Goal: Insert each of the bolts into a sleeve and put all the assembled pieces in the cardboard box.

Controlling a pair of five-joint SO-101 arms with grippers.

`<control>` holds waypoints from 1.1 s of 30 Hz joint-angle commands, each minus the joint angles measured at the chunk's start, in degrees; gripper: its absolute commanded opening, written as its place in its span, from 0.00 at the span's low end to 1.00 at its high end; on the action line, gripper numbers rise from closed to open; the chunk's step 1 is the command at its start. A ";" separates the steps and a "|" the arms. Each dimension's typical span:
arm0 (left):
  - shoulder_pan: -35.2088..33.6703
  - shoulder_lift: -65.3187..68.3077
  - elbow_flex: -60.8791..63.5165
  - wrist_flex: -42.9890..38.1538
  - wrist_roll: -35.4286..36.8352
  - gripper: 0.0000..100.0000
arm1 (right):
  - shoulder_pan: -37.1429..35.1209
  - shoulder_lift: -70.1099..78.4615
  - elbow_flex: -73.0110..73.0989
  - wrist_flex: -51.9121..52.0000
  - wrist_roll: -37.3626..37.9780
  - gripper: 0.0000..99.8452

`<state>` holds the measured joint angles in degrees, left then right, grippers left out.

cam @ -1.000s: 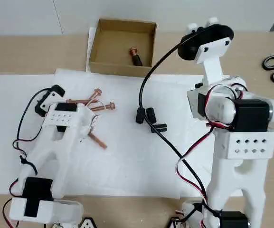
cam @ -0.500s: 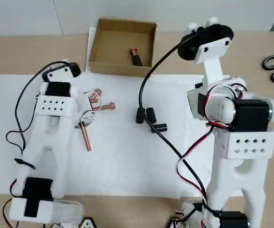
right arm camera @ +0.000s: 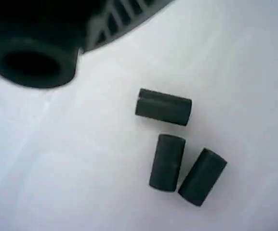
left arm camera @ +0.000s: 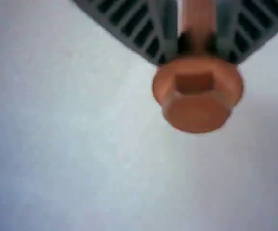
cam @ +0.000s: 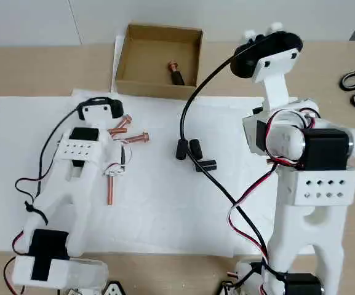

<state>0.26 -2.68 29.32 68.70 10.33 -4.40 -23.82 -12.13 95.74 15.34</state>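
The left gripper (left arm camera: 196,43) is clenched on the shaft of a copper hex-head bolt (left arm camera: 196,94), holding it over the white paper sheet (cam: 165,209), in front of the open brown cardboard box (cam: 155,89) and off to its left. The right gripper (right arm camera: 66,24) grasps a black cylindrical sleeve (right arm camera: 33,60). Three loose black sleeves (right arm camera: 166,161) lie in front of the box. Loose copper bolts (cam: 137,138) lie near its front left corner. One bolt-in-sleeve assembly (cam: 175,72) rests inside the box.
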 commanded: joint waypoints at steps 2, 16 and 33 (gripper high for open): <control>-0.26 -0.26 0.40 -2.11 -4.22 0.02 | 0.48 -2.42 -0.26 0.31 -0.70 0.00; -0.18 -0.18 3.91 -5.54 -4.40 0.09 | 0.48 -11.74 -0.18 0.31 -0.70 0.00; 0.09 8.26 3.03 -7.74 -4.13 0.04 | 0.48 -12.26 4.13 0.22 -0.70 0.00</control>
<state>0.70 1.27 33.63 62.37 6.46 -4.40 -34.73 -7.74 95.74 15.34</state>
